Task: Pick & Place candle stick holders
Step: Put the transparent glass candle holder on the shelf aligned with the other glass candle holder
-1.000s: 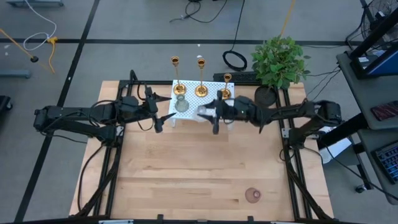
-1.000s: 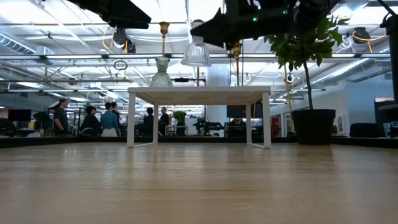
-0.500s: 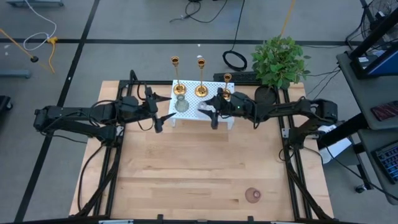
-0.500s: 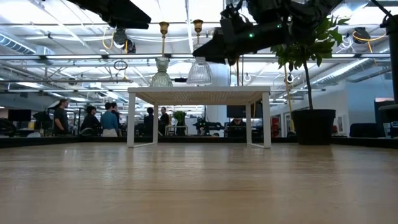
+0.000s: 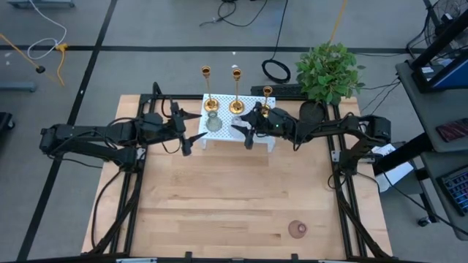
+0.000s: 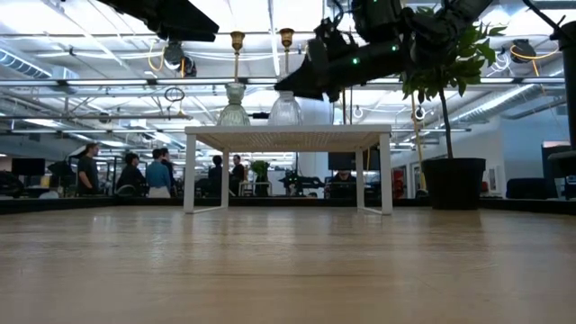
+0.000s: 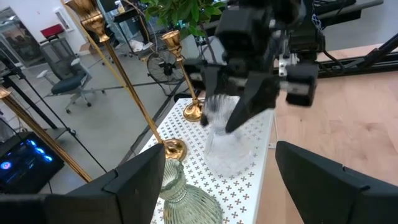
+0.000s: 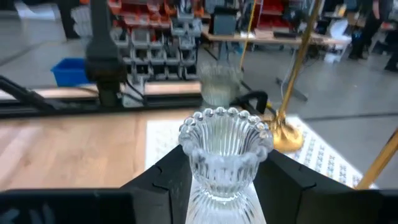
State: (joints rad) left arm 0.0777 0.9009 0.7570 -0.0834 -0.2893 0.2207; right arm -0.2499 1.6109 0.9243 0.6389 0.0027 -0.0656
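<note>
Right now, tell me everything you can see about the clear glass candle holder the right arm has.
The clear glass holder is a squat, ribbed cup with a flared rim edged in small beads, on a wider fluted foot. It stands upright, gripped between the fingers of the right hand, over the white perforated stand. In the low view its foot looks level with the stand's top; whether it rests there is unclear. The green glass holder stands nearby, apart.

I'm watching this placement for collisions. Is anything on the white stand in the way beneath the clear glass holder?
Nothing visible. The right end effector holds the clear glass holder over bare white stand; the green glass holder and gold candlesticks stand off to the sides.
</note>
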